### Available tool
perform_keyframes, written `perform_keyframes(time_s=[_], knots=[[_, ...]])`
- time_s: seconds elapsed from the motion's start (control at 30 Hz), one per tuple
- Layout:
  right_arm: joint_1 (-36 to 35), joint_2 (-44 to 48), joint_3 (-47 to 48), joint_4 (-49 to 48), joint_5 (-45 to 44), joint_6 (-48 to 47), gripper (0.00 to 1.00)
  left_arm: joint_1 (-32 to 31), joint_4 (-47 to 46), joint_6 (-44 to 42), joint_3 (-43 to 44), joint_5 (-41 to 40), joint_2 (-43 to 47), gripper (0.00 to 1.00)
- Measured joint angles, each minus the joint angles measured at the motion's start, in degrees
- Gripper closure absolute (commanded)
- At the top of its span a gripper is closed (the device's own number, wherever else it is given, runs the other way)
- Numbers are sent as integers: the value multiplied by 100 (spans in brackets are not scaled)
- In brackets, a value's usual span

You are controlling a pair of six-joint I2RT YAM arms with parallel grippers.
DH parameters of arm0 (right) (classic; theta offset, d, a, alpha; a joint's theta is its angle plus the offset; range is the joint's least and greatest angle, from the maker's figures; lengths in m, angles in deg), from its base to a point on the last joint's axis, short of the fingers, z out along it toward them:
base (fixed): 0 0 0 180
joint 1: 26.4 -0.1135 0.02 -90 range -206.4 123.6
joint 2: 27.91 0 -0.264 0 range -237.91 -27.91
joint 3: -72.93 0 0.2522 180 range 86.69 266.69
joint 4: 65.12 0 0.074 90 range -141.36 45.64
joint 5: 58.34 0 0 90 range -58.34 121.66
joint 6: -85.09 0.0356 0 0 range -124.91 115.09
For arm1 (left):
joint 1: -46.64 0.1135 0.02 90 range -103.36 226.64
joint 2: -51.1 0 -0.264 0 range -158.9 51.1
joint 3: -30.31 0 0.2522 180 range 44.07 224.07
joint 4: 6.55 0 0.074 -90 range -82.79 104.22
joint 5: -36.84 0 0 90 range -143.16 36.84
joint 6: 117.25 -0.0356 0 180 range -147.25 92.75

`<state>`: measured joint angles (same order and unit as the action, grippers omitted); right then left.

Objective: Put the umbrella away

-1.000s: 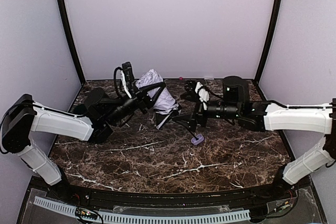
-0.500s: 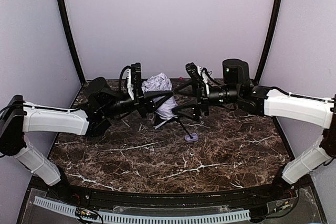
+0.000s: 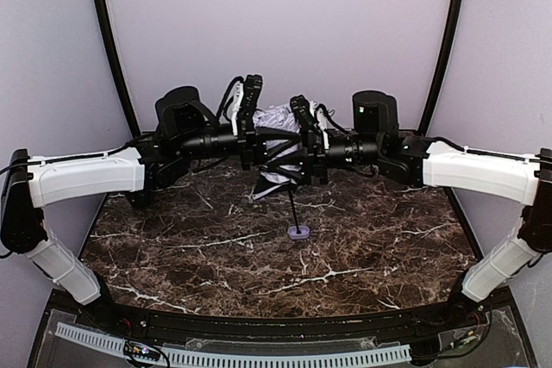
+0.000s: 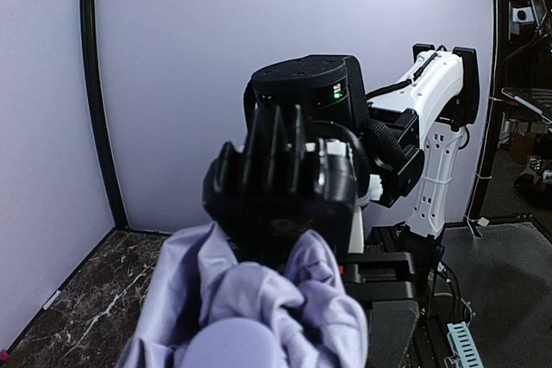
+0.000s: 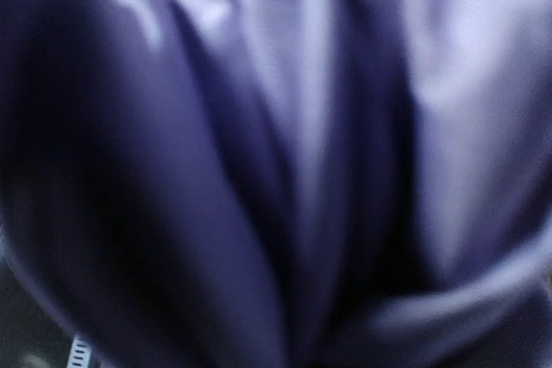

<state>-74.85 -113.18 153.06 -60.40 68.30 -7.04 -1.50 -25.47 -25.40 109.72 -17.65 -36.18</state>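
Left arm (image 3: 86, 180) and right arm (image 3: 474, 171) have risen, forearms level, lifting the umbrella (image 3: 276, 118) canopy off the table (image 3: 172, 247); left jaws clamp fabric; right jaws' closure cannot be told.

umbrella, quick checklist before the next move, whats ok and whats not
1. Left tool gripping the umbrella: ok, fabric is bunched at it and the canopy is held above the table.
2. Right tool gripping: cannot tell, its wrist view shows only blurred fabric.
3. Shaft hanging free: ok, roughly upright below the canopy.
4. Knob handle clear of the table: cannot tell, it sits right at the marble.
5. Canopy neatly folded: not ok, crumpled.
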Motion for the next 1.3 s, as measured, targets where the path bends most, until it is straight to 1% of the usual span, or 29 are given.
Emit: perform_keyframes(time_s=[0.13,0.33,0.53,0.57,0.63,0.7,0.73,0.8,0.87,0.9,0.97,1.0,1.07,1.1,1.13,1.27,1.3], knots=[[-15,0,251,245,-22,-48,60,-39,708,-323,446,52,0,100],[-11,2,1008,796,0,-188,71,-44,1300,-461,1200,98,22,100],[-28,2,1869,1259,-17,-319,75,-142,1947,-597,2142,13,22,100],[-39,2,1926,1261,-22,-334,77,-157,1998,-608,2218,0,20,100],[-48,4,1932,1220,-31,-348,77,-179,2096,-625,2291,-52,20,100],[-48,28,1690,970,-72,-372,74,-179,2138,-647,2227,-96,13,100],[-46,74,1381,654,-94,-385,74,-179,2070,-658,2083,-101,13,100],[-22,168,396,-210,-166,-387,73,-168,1709,-660,1445,-4,-17,100],[7,26,-1045,-1528,-273,-310,75,-151,925,-654,352,175,-258,100],[33,-155,-1513,-1910,-284,-223,76,-125,579,-592,-83,260,-544,100],[162,-935,-2330,-2892,-321,2,76,-20,-275,-446,-625,518,-1401,100],[243,-1364,-2553,-3377,-328,168,76,39,-721,-306,-704,640,-1862,100],[295,-1974,-2798,-3838,-330,498,76,87,-1311,-26,-780,798,-2583,100],[293,-2131,-2861,-4063,-317,555,76,87,-1486,37,-822,841,-2728,100],[293,-2166,-2868,-4186,-317,592,75,105,-1733,105,-852,883,-2774,100],[262,-2177,-2868,-4297,-348,634,75,186,-1827,162,-881,999,-2745,100],[256,-2184,-2868,-4315,-354,636,75,195,-1825,162,-881,1027,-2745,92]])
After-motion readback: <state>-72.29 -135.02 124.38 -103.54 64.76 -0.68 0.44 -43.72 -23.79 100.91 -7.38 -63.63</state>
